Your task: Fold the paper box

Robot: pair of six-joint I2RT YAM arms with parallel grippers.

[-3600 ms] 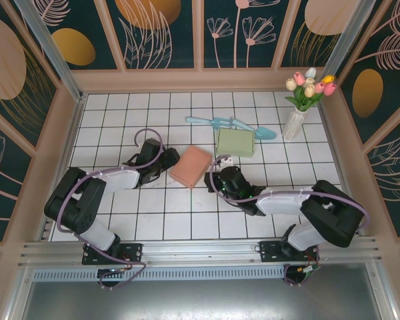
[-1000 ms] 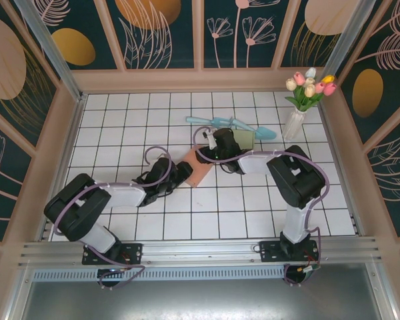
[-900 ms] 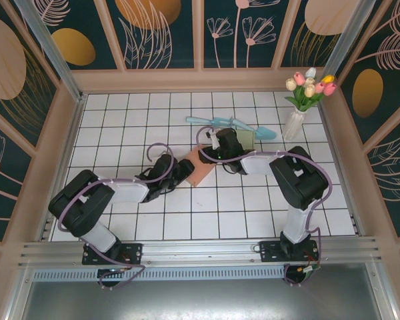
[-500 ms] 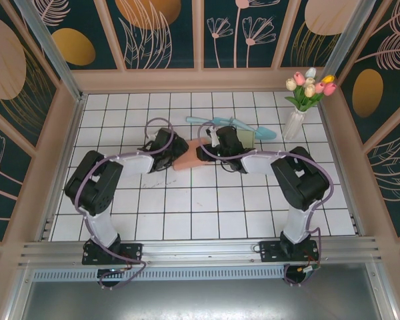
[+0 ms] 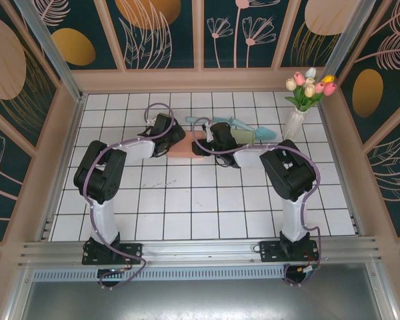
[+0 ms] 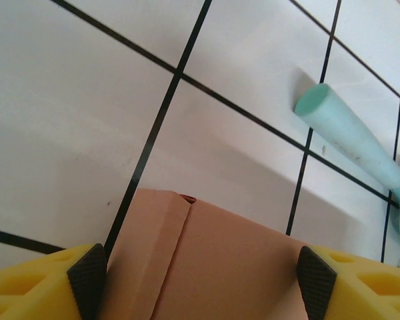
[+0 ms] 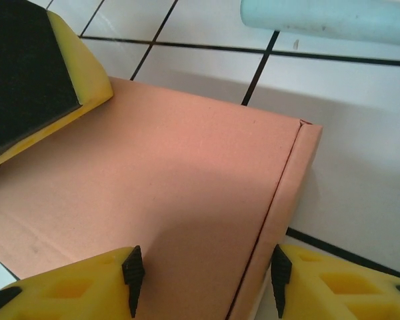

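Observation:
The pink paper box (image 5: 185, 144) lies closed on the tiles between my two grippers. My left gripper (image 5: 175, 141) holds it from the left. In the left wrist view the box (image 6: 207, 267) spans the whole gap of that gripper (image 6: 200, 283), and both black pads touch its sides. My right gripper (image 5: 199, 145) comes in from the right. In the right wrist view that gripper (image 7: 207, 277) straddles the box's (image 7: 173, 180) folded right edge. One pad sits over the top face, the other stands a sliver off the side. The left gripper's finger (image 7: 27, 73) rests on the box's far corner.
A teal scoop (image 5: 230, 123) lies just beyond the box, and its handle (image 6: 353, 143) is close ahead of the left gripper. A green box (image 5: 245, 135) sits behind the right arm. A vase of tulips (image 5: 293, 123) stands at the far right.
Both grippers and the pink box have moved away from the arm bases, from the table's middle up to just short of the teal scoop. The left arm has swung far forward.

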